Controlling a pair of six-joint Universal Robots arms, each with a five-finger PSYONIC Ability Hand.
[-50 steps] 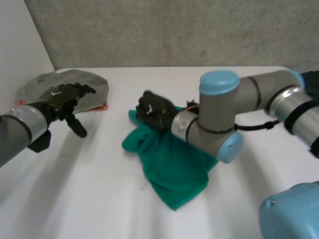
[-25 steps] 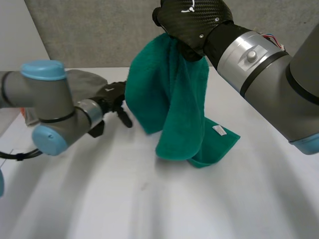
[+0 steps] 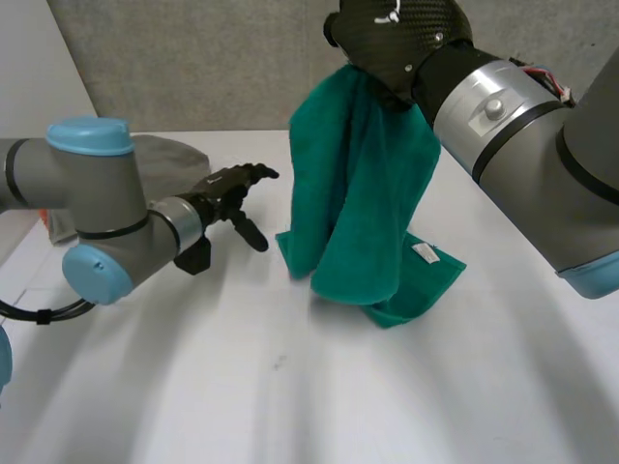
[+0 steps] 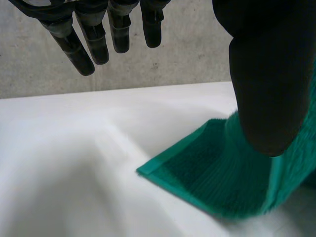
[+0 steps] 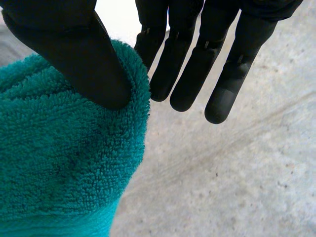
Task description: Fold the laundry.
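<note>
A green towel (image 3: pixel 363 213) hangs from my right hand (image 3: pixel 397 34), which is raised high above the white table (image 3: pixel 193 387). The towel's lower end rests crumpled on the table, a white label (image 3: pixel 423 253) showing there. In the right wrist view my thumb (image 5: pixel 74 49) pinches a fold of the towel (image 5: pixel 59 168) against a finger; the other fingers stay straight. My left hand (image 3: pixel 227 186) is open just above the table, left of the hanging towel and apart from it. In the left wrist view a towel corner (image 4: pixel 212 173) lies flat beyond the thumb (image 4: pixel 266 74).
A grey cloth pile (image 3: pixel 164 153) lies at the back left of the table, behind my left arm (image 3: pixel 97 213). A concrete wall (image 3: pixel 193 58) runs along the table's far edge.
A second ago the towel lay on the table under my right hand; it was lifted high and has since drifted right. My left hand came in beside it and now stands apart from it.
</note>
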